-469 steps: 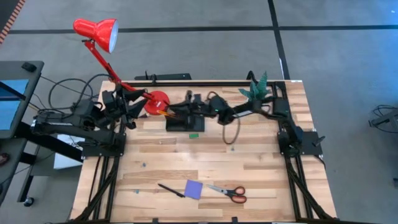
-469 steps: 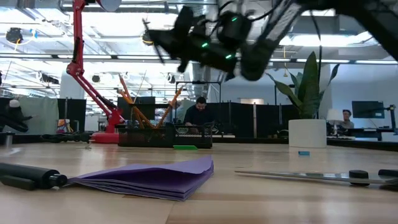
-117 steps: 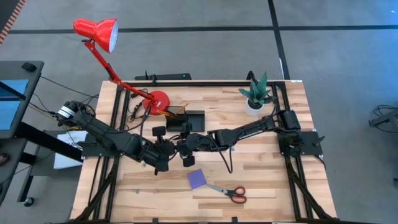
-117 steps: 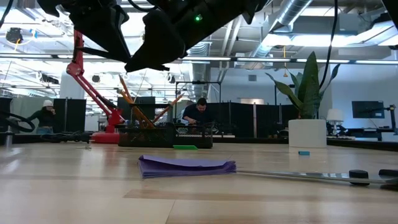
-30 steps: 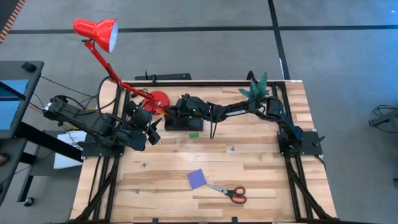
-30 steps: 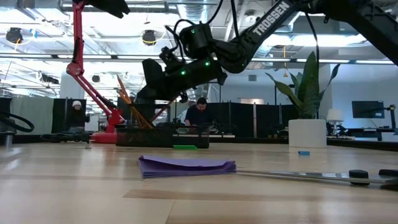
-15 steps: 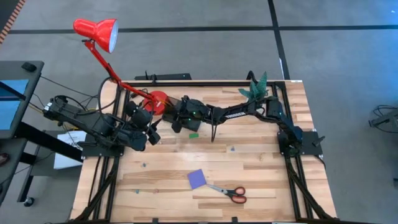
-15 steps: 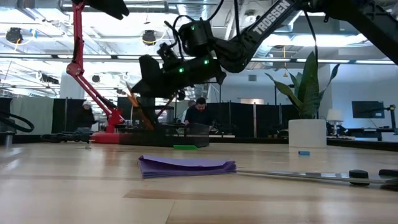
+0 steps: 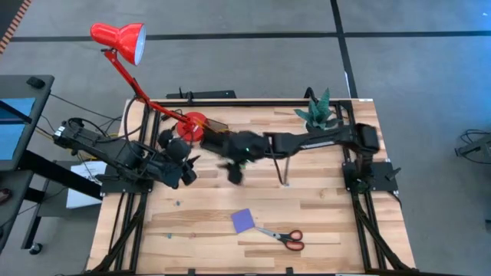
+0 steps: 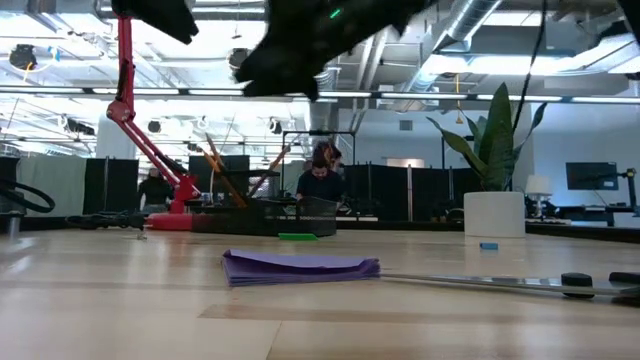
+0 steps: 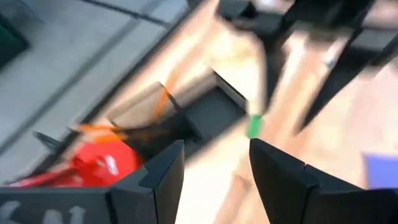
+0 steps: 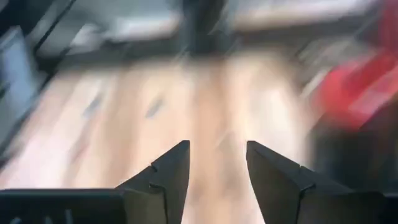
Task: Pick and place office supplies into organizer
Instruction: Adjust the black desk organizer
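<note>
1. Right pincer (image 9: 235, 173) released, nothing between its fingers, just in front of the organizer (image 9: 219, 143).
2. Left pincer (image 9: 186, 164) released, empty, left of the organizer.
3. Organizer beside the lamp base (image 9: 193, 124); pencils (image 10: 215, 172) stand in it.
4. Notepad (image 9: 244, 221) and scissors (image 9: 281, 236) lie well nearer the worktop (image 9: 322, 199) front edge.

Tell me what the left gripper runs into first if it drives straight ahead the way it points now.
Probably the organizer. The left gripper, jaws open and empty, points at the black tray with the orange pencils in it; the green eraser lies just beside that line. Depth is hard to judge in the blur.
</note>
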Robot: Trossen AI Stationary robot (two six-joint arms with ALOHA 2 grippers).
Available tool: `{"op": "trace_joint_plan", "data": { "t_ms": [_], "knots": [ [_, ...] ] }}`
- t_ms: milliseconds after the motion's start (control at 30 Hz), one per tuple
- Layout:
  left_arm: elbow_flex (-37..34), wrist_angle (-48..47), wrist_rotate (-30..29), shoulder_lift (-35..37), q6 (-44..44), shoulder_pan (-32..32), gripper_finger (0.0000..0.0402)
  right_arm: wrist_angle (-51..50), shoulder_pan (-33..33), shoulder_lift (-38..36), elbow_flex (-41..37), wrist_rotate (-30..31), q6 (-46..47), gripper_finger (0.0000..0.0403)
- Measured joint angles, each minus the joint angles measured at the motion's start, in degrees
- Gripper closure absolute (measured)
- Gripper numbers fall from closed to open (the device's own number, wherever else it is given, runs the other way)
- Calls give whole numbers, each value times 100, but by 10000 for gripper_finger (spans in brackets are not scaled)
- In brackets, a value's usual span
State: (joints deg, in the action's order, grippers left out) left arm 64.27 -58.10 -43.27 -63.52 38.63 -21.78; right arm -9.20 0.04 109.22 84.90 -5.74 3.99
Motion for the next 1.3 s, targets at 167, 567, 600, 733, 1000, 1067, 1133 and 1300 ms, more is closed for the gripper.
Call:
{"op": "trace_joint_plan", "data": {
  "t_ms": [167,567,600,733,1000,1067,1133,1300],
  "knots": [
    [-51,-12,409,-77,163,-26,227,-2050,621,-556,0,-375,386,265],
    [-986,131,272,-328,803,-148,302,-3326,2134,-618,-9,2703,1425,340],
    [-1017,125,353,-328,874,-182,325,-3547,2198,-641,-3,2991,1569,354],
    [-1023,88,612,-321,1155,-434,391,-4557,2407,-803,0,3914,2396,397],
    [-1023,110,272,-324,1500,-1138,400,-4957,2642,-1454,-263,4183,2415,401],
    [-1023,-173,145,-269,1692,-1294,401,-5179,2651,-1850,-440,4177,2394,398],
    [-1023,-572,-67,-132,2101,-1413,401,-5319,2600,-2387,-643,4190,2510,397],
    [-1023,-1550,-615,223,3200,-1566,400,-4761,2500,-3781,-1469,4382,2610,402]
  ]
}}
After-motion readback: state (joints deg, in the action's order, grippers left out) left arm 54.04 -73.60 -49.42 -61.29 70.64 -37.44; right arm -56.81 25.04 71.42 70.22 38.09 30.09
